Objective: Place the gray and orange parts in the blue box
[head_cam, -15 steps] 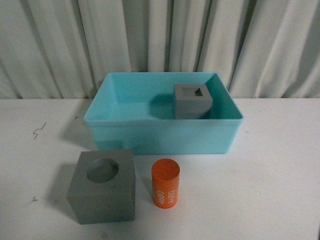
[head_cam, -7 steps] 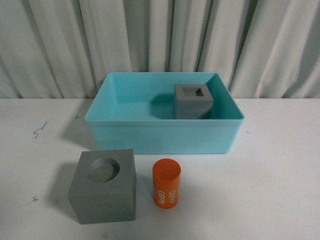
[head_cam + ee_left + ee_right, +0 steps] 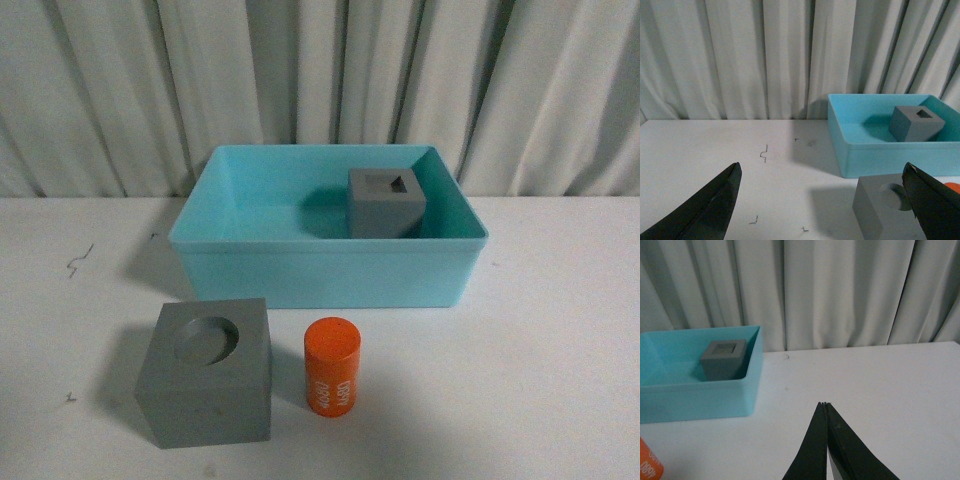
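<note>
On the left, our left gripper [image 3: 822,169] hangs above the table [image 3: 540,350] with its jaws spread wide and nothing between them. It is back from the parts and out of the front view. Just ahead of it, the gray cube with the round recess [image 3: 205,385] sits on the table, recess facing up, in front of the blue box [image 3: 320,270] and apart from it. Just to the right of that cube stands the orange cylinder [image 3: 332,365], upright, close beside it but not touching. White digits run along the cylinder's side, but they are too small for us to read with confidence, and we see no brand or label anywhere else. Behind both parts, the blue box holds the gray cube with the rectangular recess [image 3: 385,205] in its far right corner. We judge one part of three placed and a pick yet to start. The next move calls for one arm to come down over a part on the table, with jaws wide enough for the cube or narrower for the cylinder. On the far right, our right gripper [image 3: 824,407] has its jaws pressed together, holding nothing, over bare table well apart from the box.
</note>
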`<action>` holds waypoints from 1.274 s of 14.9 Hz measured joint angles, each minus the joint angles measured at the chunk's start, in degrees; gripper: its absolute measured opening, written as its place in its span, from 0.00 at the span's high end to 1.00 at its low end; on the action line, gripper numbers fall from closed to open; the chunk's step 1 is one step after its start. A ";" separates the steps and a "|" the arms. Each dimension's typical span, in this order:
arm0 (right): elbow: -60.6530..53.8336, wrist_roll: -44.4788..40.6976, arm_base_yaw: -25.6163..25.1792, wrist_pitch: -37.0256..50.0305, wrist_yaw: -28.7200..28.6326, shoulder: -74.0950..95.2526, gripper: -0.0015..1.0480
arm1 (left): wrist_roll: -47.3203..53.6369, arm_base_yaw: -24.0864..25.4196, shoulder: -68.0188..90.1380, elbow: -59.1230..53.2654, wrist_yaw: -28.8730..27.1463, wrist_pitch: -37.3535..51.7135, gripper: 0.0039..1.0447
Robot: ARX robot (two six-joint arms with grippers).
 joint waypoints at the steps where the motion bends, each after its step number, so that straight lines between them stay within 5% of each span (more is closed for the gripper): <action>1: 0.00 -0.02 0.00 -1.16 0.02 -2.73 0.98 | 0.00 0.00 0.00 0.00 0.00 -0.02 0.06; 15: -0.04 -0.02 0.00 -26.32 0.00 -29.29 0.98 | 0.00 0.00 0.00 0.00 0.00 -0.02 0.06; 16: -0.04 -0.11 0.00 -27.17 0.00 -30.23 0.96 | 0.00 0.00 0.00 0.00 0.00 -0.02 0.06; 19: -0.04 -0.11 0.00 -27.12 0.00 -30.32 0.62 | 0.00 0.00 0.00 0.00 0.00 -0.02 0.06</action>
